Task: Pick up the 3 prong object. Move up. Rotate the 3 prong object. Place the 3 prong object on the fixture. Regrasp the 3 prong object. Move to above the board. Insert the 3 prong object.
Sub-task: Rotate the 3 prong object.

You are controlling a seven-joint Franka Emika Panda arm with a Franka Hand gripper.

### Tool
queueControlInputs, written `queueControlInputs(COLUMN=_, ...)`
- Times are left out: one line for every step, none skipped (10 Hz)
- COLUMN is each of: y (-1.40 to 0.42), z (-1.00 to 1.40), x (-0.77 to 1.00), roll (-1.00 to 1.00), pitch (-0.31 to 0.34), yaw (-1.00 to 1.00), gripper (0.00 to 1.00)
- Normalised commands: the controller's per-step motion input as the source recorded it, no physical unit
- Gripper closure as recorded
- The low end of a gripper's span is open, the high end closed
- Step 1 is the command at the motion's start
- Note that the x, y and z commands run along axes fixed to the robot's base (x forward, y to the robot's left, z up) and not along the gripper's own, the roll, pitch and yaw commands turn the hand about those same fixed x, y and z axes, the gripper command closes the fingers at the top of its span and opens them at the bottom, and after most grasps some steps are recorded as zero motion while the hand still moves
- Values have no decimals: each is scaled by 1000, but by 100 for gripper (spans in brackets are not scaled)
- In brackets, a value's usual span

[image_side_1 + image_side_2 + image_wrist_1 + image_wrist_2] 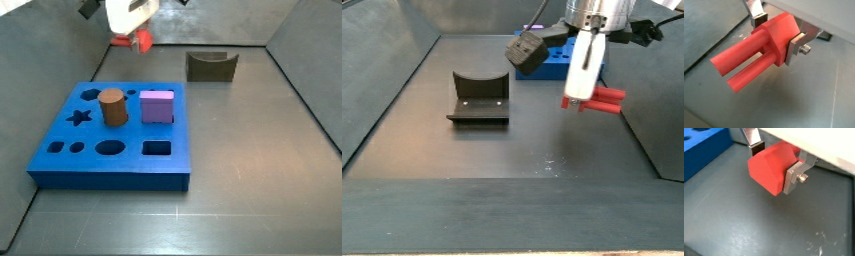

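Wrist views: gripper clamped on the 3 prong object, prongs sticking out over bare grey floor; board edge close by on one side.
Side views: gripper is airborne behind the board, clear of brown cylinder and purple cube. Fixture sits well apart, open floor between.

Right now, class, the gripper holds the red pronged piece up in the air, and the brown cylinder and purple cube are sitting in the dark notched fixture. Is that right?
Not quite. The gripper does hold the red pronged piece in the air, but the brown cylinder and purple cube stand in the blue board, not in the fixture, whose notch has nothing in it. A side view shows this.
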Motion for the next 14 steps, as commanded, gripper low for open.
queueControlInputs(y=14, z=12, x=-12, roll=0, pitch=-2, yaw=-1000, gripper=100)
queueControlInputs(y=14, z=12, x=-12, roll=0, pitch=-2, yaw=-1000, gripper=100)
queueControlInputs(y=15, z=12, x=-13, roll=0, pitch=-2, yaw=-1000, gripper=100)
queueControlInputs(y=15, z=12, x=-13, roll=0, pitch=-2, yaw=-1000, gripper=100)
queueControlInputs(y=15, z=12, x=-13, roll=0, pitch=-3, yaw=-1000, gripper=100)
queueControlInputs(y=15, z=12, x=-13, roll=0, pitch=-3, yaw=-1000, gripper=100)
queueControlInputs(y=15, z=12, x=-13, roll=0, pitch=-3, yaw=-1000, gripper=100)
queueControlInputs(y=15, z=12, x=-13, roll=0, pitch=-3, yaw=-1000, gripper=100)
queueControlInputs(y=16, z=11, x=-13, roll=-1, pitch=-3, yaw=-1000, gripper=100)
queueControlInputs(y=16, z=11, x=-14, roll=-1, pitch=-4, yaw=-1000, gripper=100)
queueControlInputs(y=16, z=11, x=-14, roll=-1, pitch=-4, yaw=-1000, gripper=100)
queueControlInputs(y=16, z=11, x=-14, roll=-1, pitch=-5, yaw=-1000, gripper=100)
queueControlInputs(y=16, z=11, x=-14, roll=-1, pitch=-6, yaw=-1000, gripper=100)
queueControlInputs(y=16, z=11, x=-14, roll=-1, pitch=-6, yaw=-1000, gripper=100)
